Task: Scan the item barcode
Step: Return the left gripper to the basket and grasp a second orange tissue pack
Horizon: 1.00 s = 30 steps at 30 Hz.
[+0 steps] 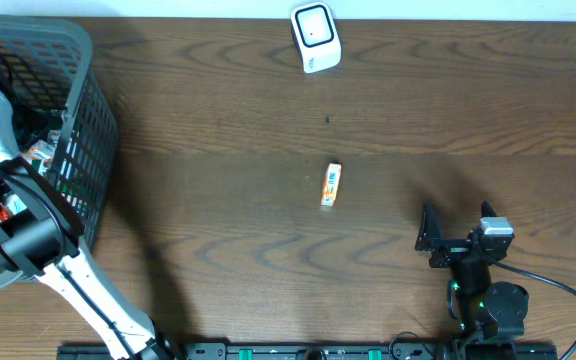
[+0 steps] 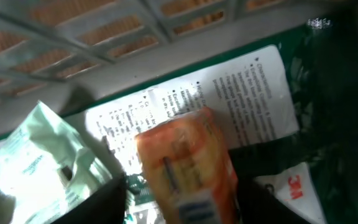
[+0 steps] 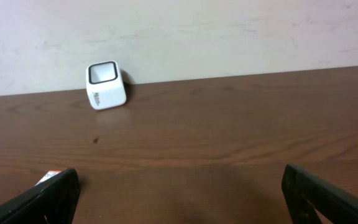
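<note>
Dark brown wood grain runs across your bench [image 1: 228, 90], smooth and matte. At its left edge sits a grey plastic basket [image 1: 93, 130] with slatted lattice walls, and your left arm reaches down into it. Inside lie soft, crinkly packs. One is a pale green pouch [image 2: 36, 162] with a glossy, wrinkled skin. Another is a flat dark green pack [image 2: 241, 93] carrying a white label of fine print.

On top of that pack lies an orange packet [image 2: 188, 162], oblong and shiny, with a blue-and-white panel at its near end. The left tool [image 2: 182, 202] has its dark fingers on either side of this packet. You cannot tell from the blurred wrist view whether they are pressing on it or only flanking it.

Out on the bare bench, near the middle, lies a small oblong box [image 1: 331, 185] in orange and white, flat on its side. The white scanner [image 1: 315, 37], a rounded block with a dark square window, stands at the far edge by the wall. Your right tool [image 3: 185, 199] hangs near the bench's front right with its fingers spread wide, holding nothing.
</note>
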Available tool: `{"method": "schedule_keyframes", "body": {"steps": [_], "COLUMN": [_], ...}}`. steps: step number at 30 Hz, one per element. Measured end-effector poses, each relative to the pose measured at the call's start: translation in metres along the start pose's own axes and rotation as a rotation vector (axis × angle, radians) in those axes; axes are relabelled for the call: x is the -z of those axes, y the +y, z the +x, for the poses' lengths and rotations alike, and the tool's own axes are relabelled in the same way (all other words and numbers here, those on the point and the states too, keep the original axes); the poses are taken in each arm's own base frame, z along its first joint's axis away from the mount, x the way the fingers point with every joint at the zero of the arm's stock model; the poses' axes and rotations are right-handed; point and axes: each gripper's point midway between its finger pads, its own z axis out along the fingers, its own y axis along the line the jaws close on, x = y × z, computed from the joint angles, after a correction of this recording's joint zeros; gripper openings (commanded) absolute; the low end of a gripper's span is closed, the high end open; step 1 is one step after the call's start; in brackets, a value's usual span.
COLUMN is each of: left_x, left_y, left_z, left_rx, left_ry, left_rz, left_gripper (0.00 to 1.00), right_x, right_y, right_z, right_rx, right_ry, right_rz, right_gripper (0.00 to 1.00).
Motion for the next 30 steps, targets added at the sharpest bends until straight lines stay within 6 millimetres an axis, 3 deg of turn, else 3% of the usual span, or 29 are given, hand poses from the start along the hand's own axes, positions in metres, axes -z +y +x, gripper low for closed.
{"method": "schedule_keyframes", "body": {"steps": [4, 9, 12, 15, 19, 22, 24, 27, 30], "left_x": [-0.007, -0.003, 0.018, 0.077, 0.194, 0.279, 0.323, 0.355, 0.364], "left_y": [0.0, 0.0, 0.001, 0.007, 0.027, 0.035, 0.028, 0.011, -0.012], "left_z": [0.003, 0.002, -0.006, -0.025, -0.035, -0.007, 0.03, 0.09, 0.149], "left_rx": [-0.001, 0.003, 0.016, 0.05, 0.096, 0.071, -0.016, -0.184, -0.392], "left_ry": [0.015, 0.008, -0.03, -0.137, -0.322, -0.39, -0.383, -0.319, -0.227], "left_rz": [-0.009, -0.004, 0.024, 0.094, 0.24, 0.401, 0.521, 0.626, 0.674], "left_gripper": [0.2, 0.19, 0.19, 0.19, 0.2, 0.21, 0.21, 0.21, 0.21], "right_x": [0.0, 0.0, 0.0, 0.0, 0.0, 0.0, 0.0, 0.0, 0.0], "right_y": [0.0, 0.0, 0.0, 0.0, 0.0, 0.0, 0.0, 0.0, 0.0], "right_z": [0.0, 0.0, 0.0, 0.0, 0.0, 0.0, 0.0, 0.0, 0.0], "right_rx": [0.0, 0.0, 0.0, 0.0, 0.0, 0.0, 0.0, 0.0, 0.0], "right_ry": [0.0, 0.0, 0.0, 0.0, 0.0, 0.0, 0.0, 0.0, 0.0], "right_rz": [0.0, 0.0, 0.0, 0.0, 0.0, 0.0, 0.0, 0.0, 0.0], "right_gripper": [0.99, 0.99, 0.99, 0.99, 0.99, 0.99, 0.99, 0.99, 0.99]}}
